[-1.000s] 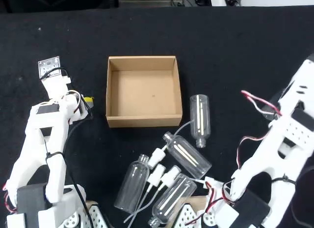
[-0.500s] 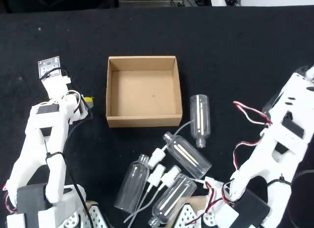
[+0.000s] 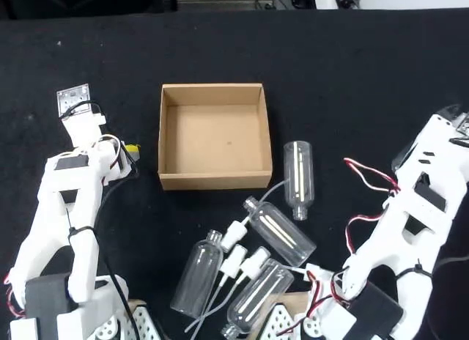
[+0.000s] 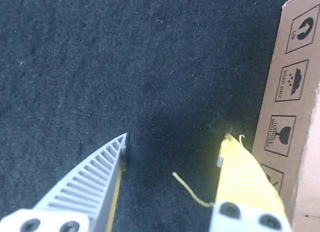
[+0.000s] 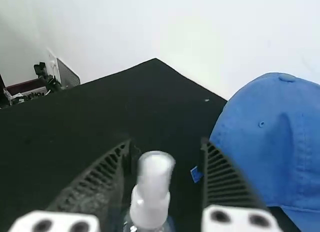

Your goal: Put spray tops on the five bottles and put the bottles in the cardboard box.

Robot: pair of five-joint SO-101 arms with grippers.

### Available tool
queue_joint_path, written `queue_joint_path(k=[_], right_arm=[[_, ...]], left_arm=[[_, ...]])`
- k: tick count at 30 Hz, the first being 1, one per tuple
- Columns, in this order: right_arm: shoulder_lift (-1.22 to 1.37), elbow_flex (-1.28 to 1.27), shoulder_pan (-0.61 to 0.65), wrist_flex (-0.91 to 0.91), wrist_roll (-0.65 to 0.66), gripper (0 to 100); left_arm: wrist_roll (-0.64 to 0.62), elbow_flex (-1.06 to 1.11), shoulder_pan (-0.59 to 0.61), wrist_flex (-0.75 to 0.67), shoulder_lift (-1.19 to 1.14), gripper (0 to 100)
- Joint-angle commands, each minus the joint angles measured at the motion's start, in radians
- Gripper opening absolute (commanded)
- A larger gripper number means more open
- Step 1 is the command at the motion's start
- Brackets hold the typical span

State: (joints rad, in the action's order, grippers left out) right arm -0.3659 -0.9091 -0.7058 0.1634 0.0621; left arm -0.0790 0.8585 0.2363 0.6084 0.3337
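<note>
Black cloth covers the table. Right gripper, jaws half apart, opens around a spray-topped bottle; four clear bottles lie lower centre, below the cardboard box. Left gripper gapes empty. Likely light, slick plastic; grip mid-body.

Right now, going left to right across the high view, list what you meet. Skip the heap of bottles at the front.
left arm → cardboard box → lone bottle → right arm
</note>
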Motion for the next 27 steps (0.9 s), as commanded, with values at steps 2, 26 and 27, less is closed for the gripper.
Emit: queue_joint_path(k=[2,26,27], right_arm=[[-0.008,0.013,0.017,0.031,0.0,19.4],[-0.013,-0.125,0.051,-0.023,-0.011,37.1],[0.021,-0.127,0.051,0.017,-0.011,36.4]], left_arm=[[0.003,-0.012,0.013,-0.015,0.044,27],[0.003,-0.015,0.013,-0.017,0.035,27],[0.003,-0.015,0.013,-0.017,0.035,27]])
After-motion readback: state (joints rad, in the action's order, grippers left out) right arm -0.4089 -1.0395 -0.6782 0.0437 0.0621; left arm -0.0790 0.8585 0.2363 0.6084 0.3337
